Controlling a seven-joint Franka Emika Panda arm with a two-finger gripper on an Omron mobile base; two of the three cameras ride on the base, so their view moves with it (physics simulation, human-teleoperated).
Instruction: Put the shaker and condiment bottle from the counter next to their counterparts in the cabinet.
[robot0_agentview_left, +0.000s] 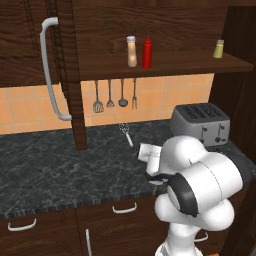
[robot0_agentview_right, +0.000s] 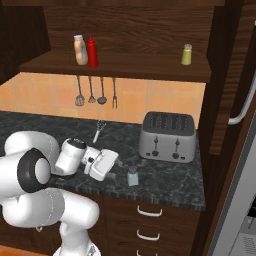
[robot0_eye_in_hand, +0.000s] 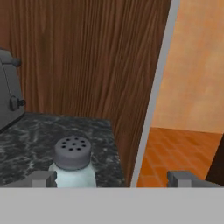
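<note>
Condiment bottle (robot0_agentview_right: 79, 50) sat beside the red squeeze bottle (robot0_agentview_right: 92, 51) on your cabinet (robot0_agentview_right: 115, 66) shelf, while your gripper (robot0_eye_in_hand: 113, 178) hung low with jaws spread wide, the shaker (robot0_eye_in_hand: 72, 162) standing on the counter (robot0_agentview_right: 170, 175) just ahead, ungrasped.

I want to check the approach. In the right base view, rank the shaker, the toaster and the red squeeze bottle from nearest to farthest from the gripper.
1. The shaker, on the counter just ahead of the open gripper.
2. The toaster, farther back on the counter.
3. The red squeeze bottle, up on the cabinet shelf.
</note>
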